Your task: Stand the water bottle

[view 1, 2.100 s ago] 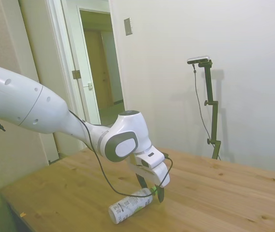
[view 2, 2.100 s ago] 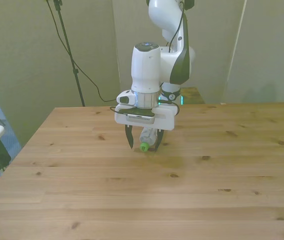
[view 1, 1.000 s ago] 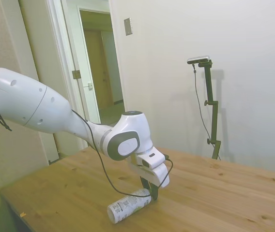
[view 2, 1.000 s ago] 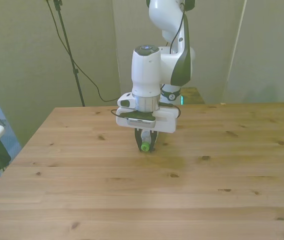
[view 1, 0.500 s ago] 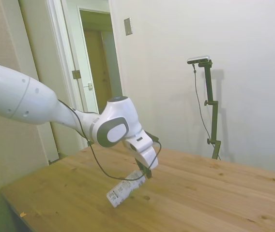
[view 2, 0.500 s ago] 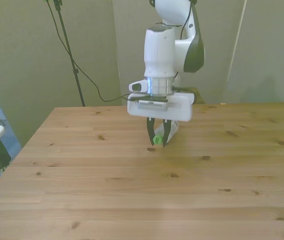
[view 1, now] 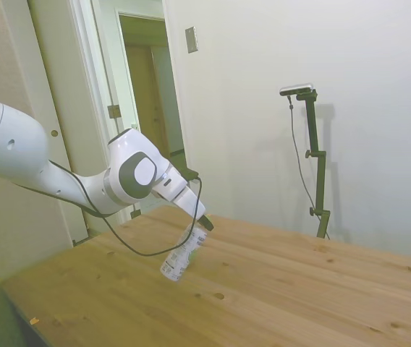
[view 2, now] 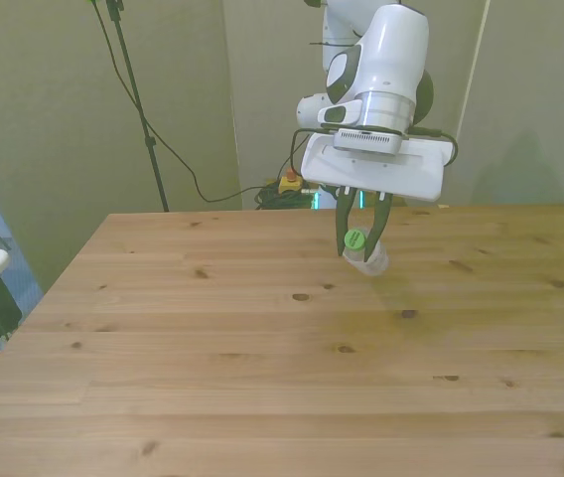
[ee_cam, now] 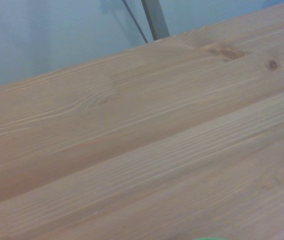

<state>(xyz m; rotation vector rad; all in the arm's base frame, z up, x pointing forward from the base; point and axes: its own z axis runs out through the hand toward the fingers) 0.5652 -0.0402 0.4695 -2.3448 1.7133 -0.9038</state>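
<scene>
While our end effector pinches the water bottle near its green cap, tilted in the air above the desk, we risk it swivelling or slipping and toppling on touchdown.

The water bottle's label print is too small to read; in the wrist view only a green sliver shows, cut off by the bottom edge.

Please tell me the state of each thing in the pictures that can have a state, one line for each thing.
water bottle: lifted off the table, tilted, cap end up, held near its green cap.
gripper: shut on the water bottle's neck.
table: nothing rests on it in view.
door: open, behind the arm.
</scene>
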